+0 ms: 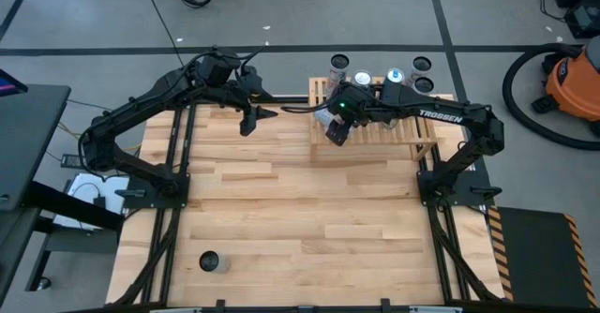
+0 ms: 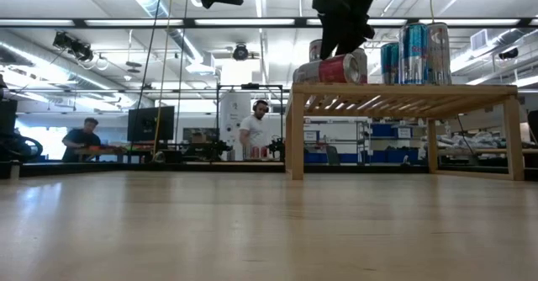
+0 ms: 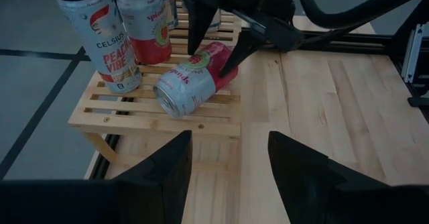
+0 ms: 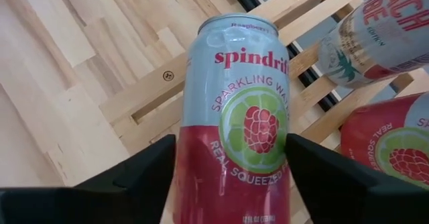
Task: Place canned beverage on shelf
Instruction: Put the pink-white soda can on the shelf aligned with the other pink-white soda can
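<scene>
Presently, an inventory of the table.

Right gripper (image 1: 335,131): over the left end of the shelf (image 1: 422,130), fingers pointing down. Its fingers (image 4: 144,167) stand one on each side of a Spindrift raspberry can (image 4: 238,127), slightly apart from it rather than clamped.

Spindrift raspberry can: lying on its side on the shelf's slats, directly between and below the right gripper's fingers, its top end toward the shelf's left end. In the low view it lies flat on the shelf top beneath the dark gripper.

Celsius Peach Vibe can (image 3: 100,39): upright on the shelf, just beyond the lying can, near the shelf's end.

Second Spindrift can (image 3: 144,23): upright, just beside the Celsius can, behind the right gripper's fingers.

Further upright cans (image 2: 416,54): standing along the shelf's far edge, away from the right gripper; their labels cannot be read.

Shelf: a low light-wood slatted rack at the far side of the wooden table (image 1: 281,219).

Left gripper (image 1: 249,118): raised above the table, well apart from the shelf, fingers about half open and holding nothing.

Dark can (image 1: 210,261): upright alone at the table's near left corner, far from both grippers.

Beyond the table: two people (image 2: 256,129) at benches in the room, and an orange shop vacuum (image 1: 574,83) on the floor.
</scene>
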`<action>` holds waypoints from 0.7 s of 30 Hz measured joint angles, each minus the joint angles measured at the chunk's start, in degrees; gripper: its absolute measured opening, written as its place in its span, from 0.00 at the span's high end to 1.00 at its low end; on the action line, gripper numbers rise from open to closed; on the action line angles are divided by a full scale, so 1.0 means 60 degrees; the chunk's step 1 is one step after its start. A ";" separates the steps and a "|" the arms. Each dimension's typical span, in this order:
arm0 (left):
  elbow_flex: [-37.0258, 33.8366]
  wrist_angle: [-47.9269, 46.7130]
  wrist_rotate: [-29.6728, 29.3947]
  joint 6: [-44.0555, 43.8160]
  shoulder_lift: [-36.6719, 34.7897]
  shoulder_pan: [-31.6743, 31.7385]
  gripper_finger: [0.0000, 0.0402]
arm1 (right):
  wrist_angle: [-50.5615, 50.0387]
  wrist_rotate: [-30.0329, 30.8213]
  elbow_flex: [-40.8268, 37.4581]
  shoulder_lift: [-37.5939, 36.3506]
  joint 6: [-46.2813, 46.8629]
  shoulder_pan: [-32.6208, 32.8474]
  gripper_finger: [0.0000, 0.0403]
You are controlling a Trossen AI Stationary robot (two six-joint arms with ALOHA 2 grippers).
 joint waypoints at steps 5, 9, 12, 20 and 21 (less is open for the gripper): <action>0.0000 0.0000 0.0000 0.0002 0.0000 -0.0001 0.51 | 0.0107 0.0146 0.0000 0.0004 0.0204 -0.0008 0.19; 0.0000 0.0000 0.0000 0.0006 0.0000 0.0002 0.51 | 0.0342 -0.0141 0.0000 0.0026 0.0252 -0.0079 0.16; 0.0000 0.0000 -0.0001 0.0009 0.0000 -0.0002 0.51 | 0.0665 -0.0557 0.0000 0.0026 0.0258 -0.0095 0.16; 0.0000 0.0000 -0.0003 0.0017 0.0000 0.0001 0.51 | 0.0801 0.0149 0.0011 0.0310 0.0175 -0.0106 0.16; 0.0000 0.0000 0.0000 0.0017 0.0000 0.0001 0.51 | 0.0779 0.0167 0.0011 0.0347 0.0168 -0.0125 0.16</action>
